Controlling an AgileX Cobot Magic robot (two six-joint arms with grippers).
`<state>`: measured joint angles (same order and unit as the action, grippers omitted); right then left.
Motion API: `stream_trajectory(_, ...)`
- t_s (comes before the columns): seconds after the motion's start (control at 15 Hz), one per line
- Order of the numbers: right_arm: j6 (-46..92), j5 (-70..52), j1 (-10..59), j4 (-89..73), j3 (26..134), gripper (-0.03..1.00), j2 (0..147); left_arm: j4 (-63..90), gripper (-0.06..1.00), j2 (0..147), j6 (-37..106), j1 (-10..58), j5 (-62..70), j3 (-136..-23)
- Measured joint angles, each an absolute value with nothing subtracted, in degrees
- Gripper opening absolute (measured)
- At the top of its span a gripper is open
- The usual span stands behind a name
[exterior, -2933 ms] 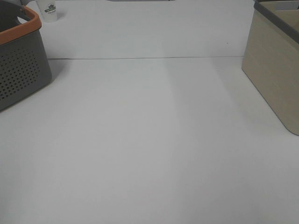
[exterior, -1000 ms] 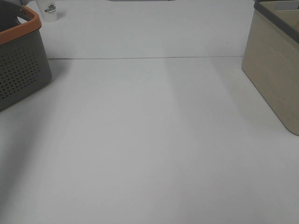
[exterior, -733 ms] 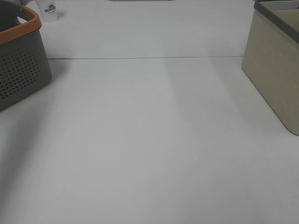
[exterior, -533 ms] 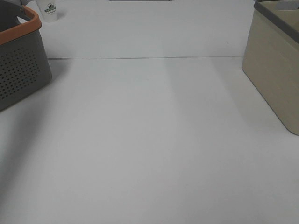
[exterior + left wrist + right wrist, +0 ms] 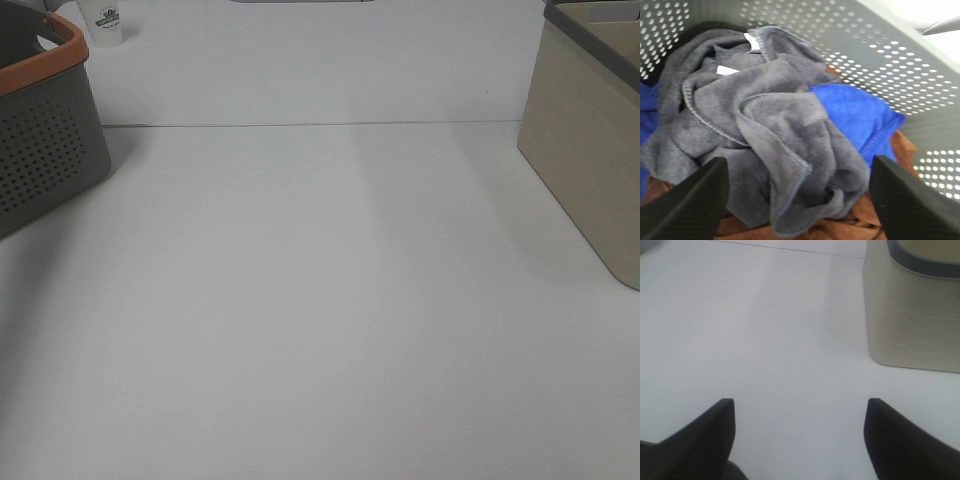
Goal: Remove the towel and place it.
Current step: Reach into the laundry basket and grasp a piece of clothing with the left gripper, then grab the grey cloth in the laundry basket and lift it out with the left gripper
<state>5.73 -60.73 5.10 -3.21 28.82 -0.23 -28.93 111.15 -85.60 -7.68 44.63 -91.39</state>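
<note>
Towel (image 5: 765, 135) lies crumpled inside grey basket (image 5: 880, 55).

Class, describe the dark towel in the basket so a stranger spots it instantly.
Look inside the grey basket with punched holes. Crumpled on top lies the towel, charcoal with a white tag, unlike the blue cloth and brown cloth beside it.

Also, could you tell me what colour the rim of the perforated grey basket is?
Orange; the basket rim shows best in the exterior high view.

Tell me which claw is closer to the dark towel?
Left. The left gripper hangs over the towel in the basket; the right gripper is over the table by the bin.
</note>
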Motion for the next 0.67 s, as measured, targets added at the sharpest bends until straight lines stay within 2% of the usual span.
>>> stream_trajectory(0.67, 4.8, -60.7, 5.1, -2.7, 28.8, 0.71, -0.2, -27.6, 0.71, 117.3, -85.6, -8.0, 40.6, -91.6)
